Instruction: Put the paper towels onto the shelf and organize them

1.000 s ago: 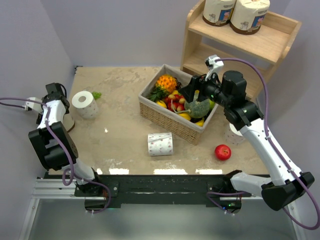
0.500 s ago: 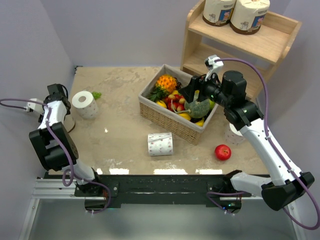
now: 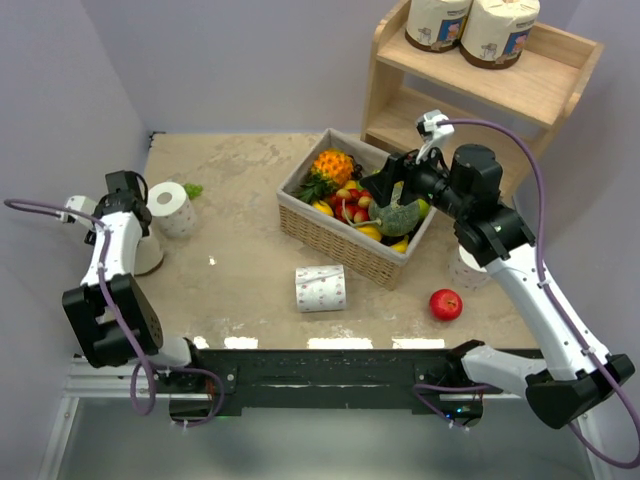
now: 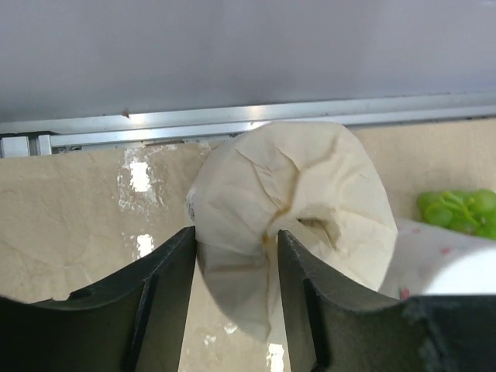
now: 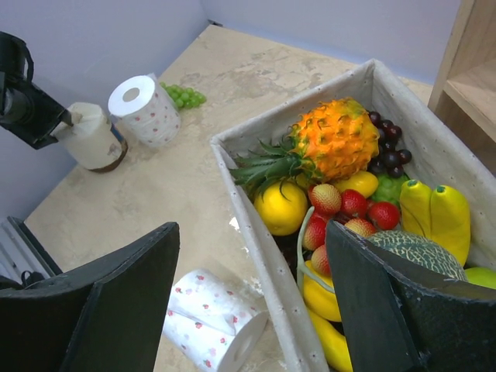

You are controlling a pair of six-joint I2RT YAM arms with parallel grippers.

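The left claw (image 4: 235,260) pinches the crinkled, twisted paper top of a cream wrapped roll (image 4: 310,186) standing upright on the marbled desk (image 4: 70,225). Its dark jaws are narrowed against both sides of the wrap, and a dotted white bare roll (image 3: 172,208) stands just beside it. The right claw (image 5: 252,232) hangs wide and empty above the woven basket (image 3: 340,245) of fruit (image 5: 337,143), the pale wooden shelf (image 3: 545,85) just beyond it.

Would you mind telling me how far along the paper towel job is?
Done: two wrapped rolls stand on the top tier of the shelf. In hand: the left fingers pinch a third wrapped roll on the table. Left: at least two bare rolls, one upright, one lying.
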